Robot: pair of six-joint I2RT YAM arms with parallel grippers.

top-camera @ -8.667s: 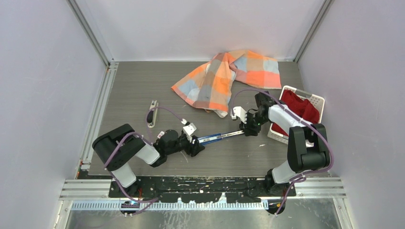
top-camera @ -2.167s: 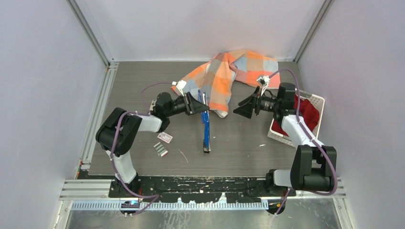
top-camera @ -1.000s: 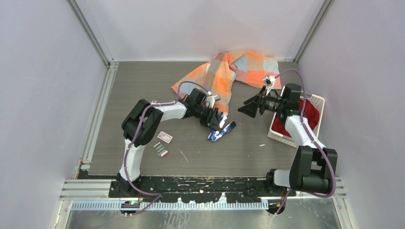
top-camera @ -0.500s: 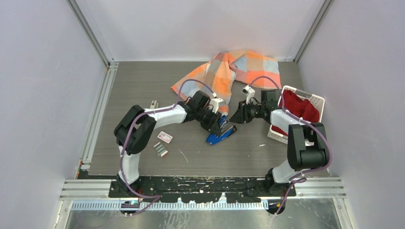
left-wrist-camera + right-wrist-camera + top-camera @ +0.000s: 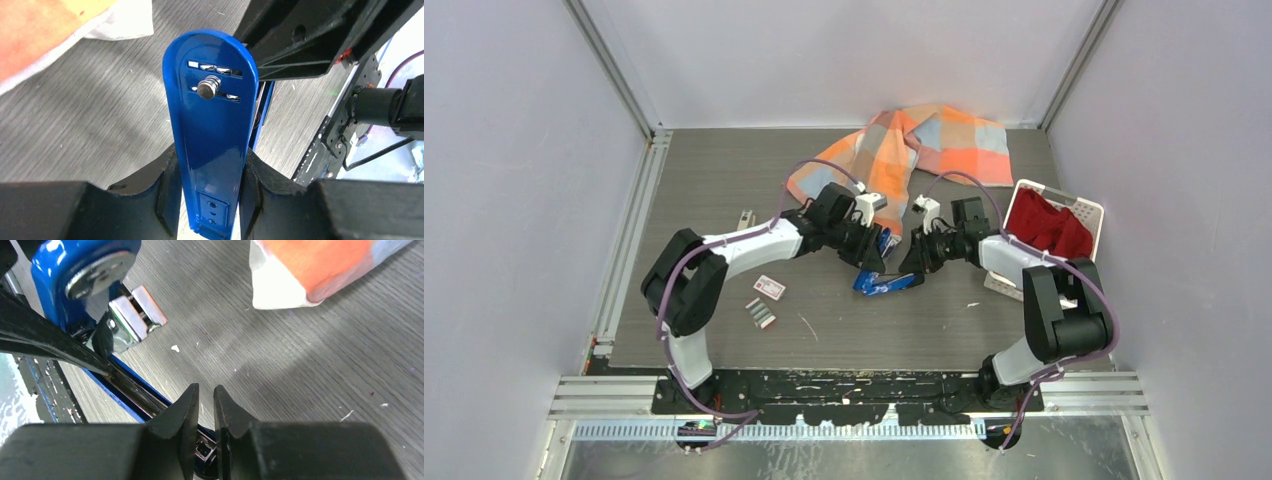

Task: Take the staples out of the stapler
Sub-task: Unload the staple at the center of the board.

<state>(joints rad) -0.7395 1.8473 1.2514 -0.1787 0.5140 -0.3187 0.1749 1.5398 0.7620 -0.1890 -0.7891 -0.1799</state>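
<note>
While the left gripper (image 5: 212, 192) clamps the base of the stapler (image 5: 212, 125) between both fingers, the right gripper (image 5: 204, 395) stands closed to a slit on its upper arm. The step looks like spreading the two halves to bare the magazine. Next comes a steady counter-pull, then tipping out whatever strip remains. The stapler is glossy blue and propped open in a V, with a silver sprung pin on the underside of the base and a bright metal head. It sits near the table's middle, with the checked cloth (image 5: 904, 150) at 12 o'clock and the basket (image 5: 1089, 212) at 3. Loose staples (image 5: 761, 314) lie at 8 o'clock beside a packet (image 5: 770, 287).
</note>
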